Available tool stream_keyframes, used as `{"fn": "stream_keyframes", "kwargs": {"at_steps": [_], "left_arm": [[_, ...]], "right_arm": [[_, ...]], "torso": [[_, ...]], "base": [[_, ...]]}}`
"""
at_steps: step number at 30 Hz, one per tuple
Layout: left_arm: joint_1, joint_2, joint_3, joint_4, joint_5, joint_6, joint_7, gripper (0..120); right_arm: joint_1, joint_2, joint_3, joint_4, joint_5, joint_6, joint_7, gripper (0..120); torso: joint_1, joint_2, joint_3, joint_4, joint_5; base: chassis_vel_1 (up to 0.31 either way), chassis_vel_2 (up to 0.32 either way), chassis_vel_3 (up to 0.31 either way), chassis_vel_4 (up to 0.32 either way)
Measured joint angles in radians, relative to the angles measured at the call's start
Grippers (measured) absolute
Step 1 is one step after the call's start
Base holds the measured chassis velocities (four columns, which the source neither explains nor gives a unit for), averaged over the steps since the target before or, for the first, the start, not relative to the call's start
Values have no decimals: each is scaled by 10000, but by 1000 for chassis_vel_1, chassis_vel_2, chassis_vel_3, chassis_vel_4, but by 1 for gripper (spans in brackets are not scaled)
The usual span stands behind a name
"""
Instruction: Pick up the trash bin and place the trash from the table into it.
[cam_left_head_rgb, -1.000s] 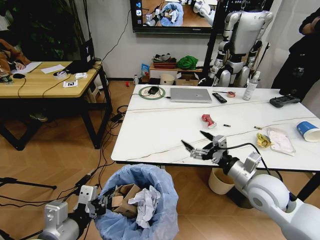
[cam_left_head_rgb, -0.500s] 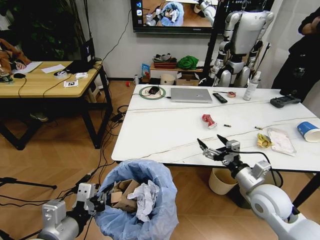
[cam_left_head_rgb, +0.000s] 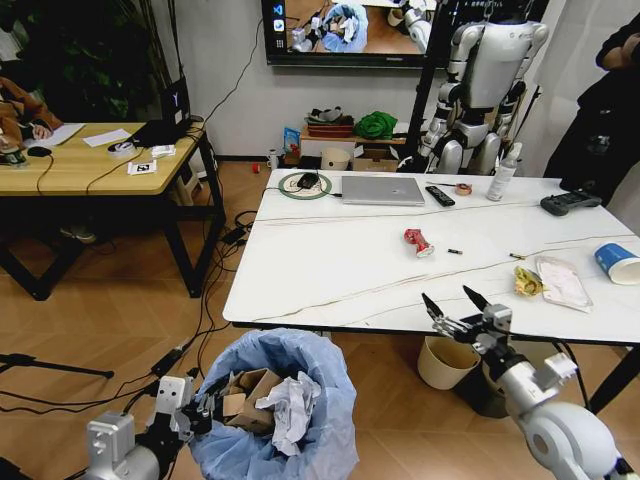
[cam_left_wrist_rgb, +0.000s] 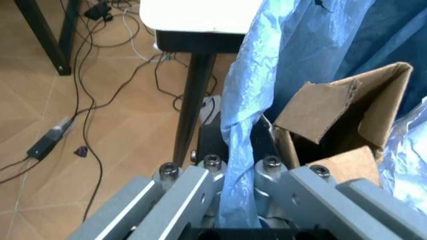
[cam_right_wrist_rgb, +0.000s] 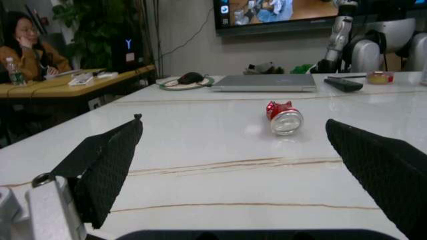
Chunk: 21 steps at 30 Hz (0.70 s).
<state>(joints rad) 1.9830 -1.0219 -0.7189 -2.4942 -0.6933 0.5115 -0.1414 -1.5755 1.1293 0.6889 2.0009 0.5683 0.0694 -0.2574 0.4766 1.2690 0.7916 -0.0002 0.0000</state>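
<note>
— Jaws first: how are they set?

— On the right gripper (cam_left_head_rgb: 457, 302) the jaws are spread wide with nothing between them; it is seen at the lower right of the head view, over the near edge of the bench (cam_left_head_rgb: 330, 262). On the left gripper (cam_left_head_rgb: 193, 411), at the lower left, the jaws are clamped on the blue bag at the rim of the trash bin (cam_left_head_rgb: 275, 405); in the left wrist view a twisted fold of that plastic is pinched between the two metal fingers (cam_left_wrist_rgb: 193, 187).

— And where is the bin found?

— At the bottom centre of the head view, below the bench's near edge and held off to the side by the left gripper. Torn cardboard (cam_left_head_rgb: 245, 392) and crumpled white paper (cam_left_head_rgb: 287, 400) are already lying inside it.

— What is left on the bench?

— A crushed red can (cam_left_head_rgb: 417, 241) is lying near the middle, well ahead of the right gripper. A yellow wrapper (cam_left_head_rgb: 527, 282) and a clear packet (cam_left_head_rgb: 562, 281) are lying side by side, touching, toward the right edge, and a blue-white paper cup (cam_left_head_rgb: 616, 262) lies on its side at the far right. A laptop (cam_left_head_rgb: 381, 190) and a remote (cam_left_head_rgb: 438, 195) are set at the far side.
</note>
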Motion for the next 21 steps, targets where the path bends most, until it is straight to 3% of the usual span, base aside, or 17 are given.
{"fn": "stream_keyframes", "kwargs": {"at_steps": [1, 6, 9, 21], "left_arm": [[0, 0, 0, 0, 0, 0, 0, 0], [-85, -151, 46, 138, 94, -47, 39, 0], [-114, -222, 71, 163, 105, -62, 47, 0], [-215, -225, 32, 230, 88, -85, 72, 0]], "right_arm": [[0, 0, 0, 0, 0, 0, 0, 100], [-144, 1479, 444, -168, -355, 273, -710, 100], [-116, 1835, 509, -264, -393, 324, -930, 100], [-46, 2121, 527, -628, -239, 509, -1323, 100]], "torso": [[0, 0, 0, 0, 0], [0, 0, 0, 1, -1], [0, 0, 0, 1, -2], [0, 0, 1, 2, 0]], "base": [[0, 0, 0, 0], [0, 0, 0, 0], [0, 0, 0, 0], [0, 0, 0, 0]]}}
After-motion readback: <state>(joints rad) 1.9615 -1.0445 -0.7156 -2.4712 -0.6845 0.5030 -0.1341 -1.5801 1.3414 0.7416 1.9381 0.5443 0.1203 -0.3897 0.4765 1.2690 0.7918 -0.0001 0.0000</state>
